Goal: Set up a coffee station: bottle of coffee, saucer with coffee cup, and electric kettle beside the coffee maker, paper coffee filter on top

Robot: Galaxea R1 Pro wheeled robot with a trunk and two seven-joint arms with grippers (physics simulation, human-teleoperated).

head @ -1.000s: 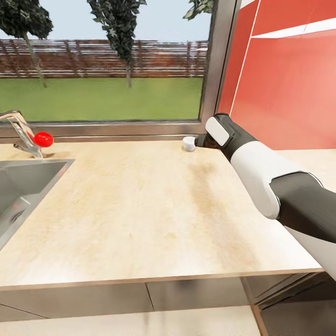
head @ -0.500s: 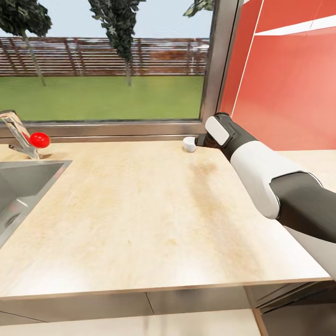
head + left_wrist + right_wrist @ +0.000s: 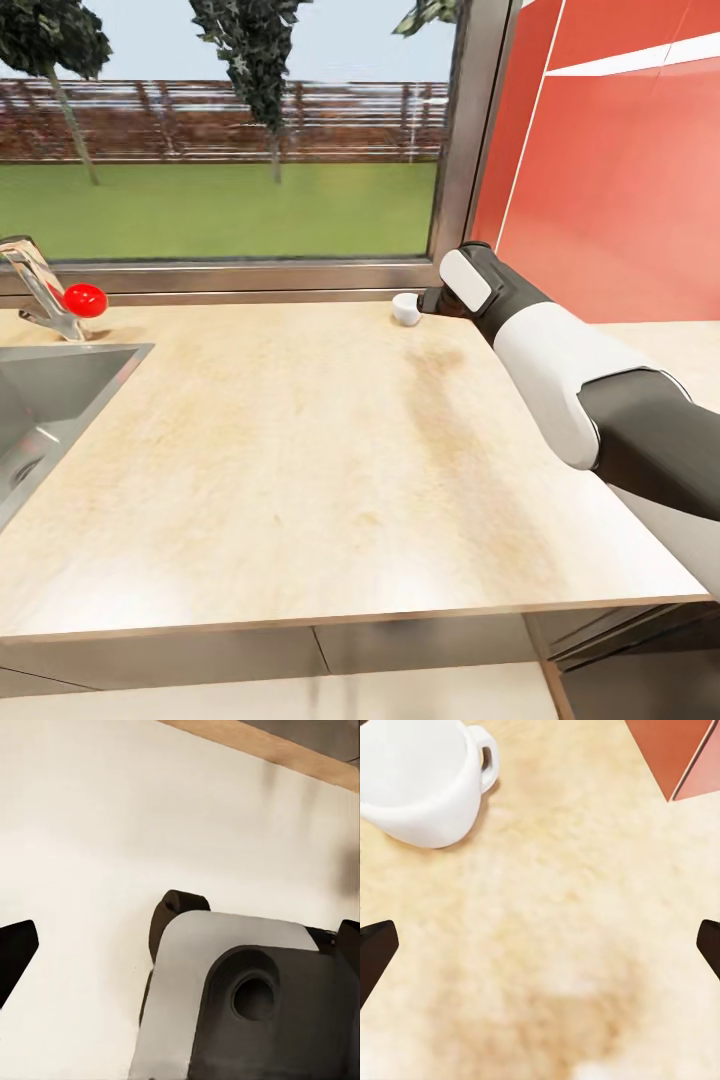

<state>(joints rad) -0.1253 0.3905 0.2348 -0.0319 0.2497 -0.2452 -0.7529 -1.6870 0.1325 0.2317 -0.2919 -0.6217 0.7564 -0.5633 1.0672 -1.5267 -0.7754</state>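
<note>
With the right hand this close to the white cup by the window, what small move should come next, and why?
Probably ease the right hand forward over the cup and line it up. In the right wrist view the fingertips sit wide apart with bare countertop between them, and the cup stands off to one side, ungripped. In the head view it sits just past the wrist, near the window.

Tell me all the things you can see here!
cup: one, white, on the counter by the window, just ahead of the right claw
counter: one, beige, under the window
sink: one, grey metal, at the counter's left end
tap: one, silver with a red knob, behind the sink
window: one, showing grass, trees and a fence
wall: red, right of the window
right arm: white and dark grey, reaching toward the cup
right claw: dark tips spread wide, open, holding nothing
</note>
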